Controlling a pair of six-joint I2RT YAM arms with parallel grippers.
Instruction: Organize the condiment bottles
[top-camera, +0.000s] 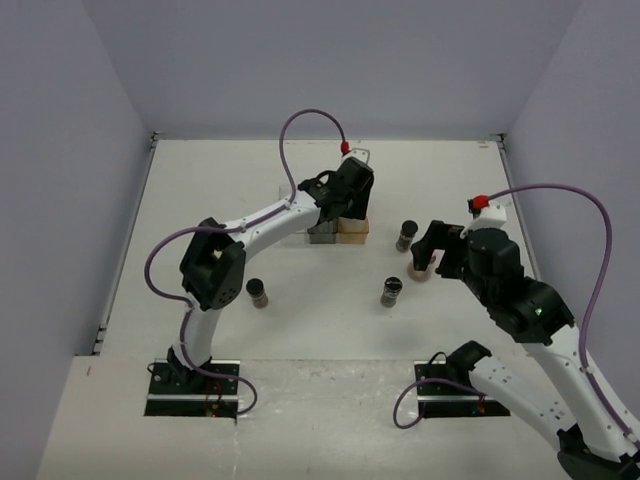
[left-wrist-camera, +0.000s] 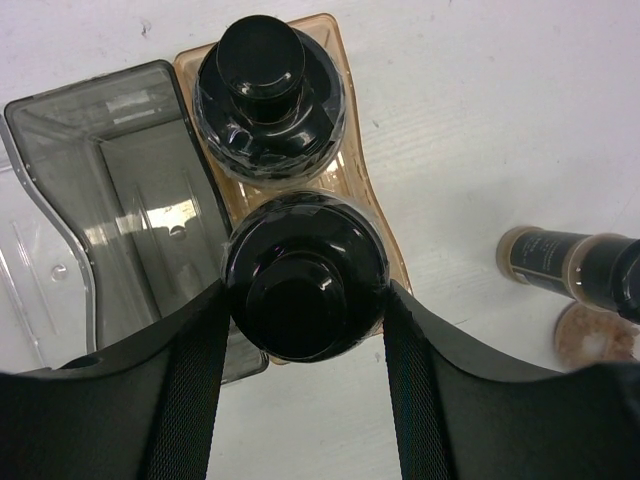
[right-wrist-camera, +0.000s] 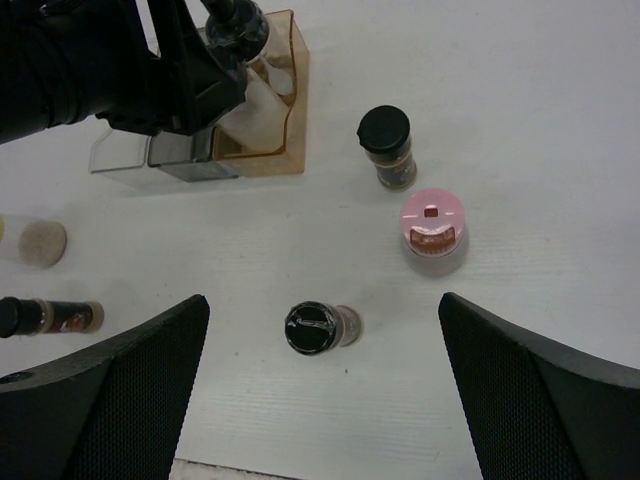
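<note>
My left gripper (left-wrist-camera: 306, 290) is shut on a black-capped bottle (left-wrist-camera: 300, 240) that stands in the near end of the tray's tan compartment (left-wrist-camera: 358, 175). A second black-capped bottle (left-wrist-camera: 268, 85) stands behind it in the same compartment. My right gripper (right-wrist-camera: 322, 300) is wide open and empty above the table. A black-capped bottle (right-wrist-camera: 318, 328) stands below it. A pink-capped bottle (right-wrist-camera: 433, 225) and another black-capped bottle (right-wrist-camera: 385, 140) stand further on. In the top view the left gripper (top-camera: 345, 205) is over the tray (top-camera: 322, 238), and the right gripper (top-camera: 430, 250) is by the pink-capped bottle (top-camera: 420, 268).
The tray's grey compartment (left-wrist-camera: 130, 180) and clear compartment (left-wrist-camera: 30, 280) hold nothing. A bottle stands left of the tray, beside a pale round-topped one (right-wrist-camera: 35, 242). One bottle (top-camera: 257, 292) stands by the left arm. Walls close in the table's sides.
</note>
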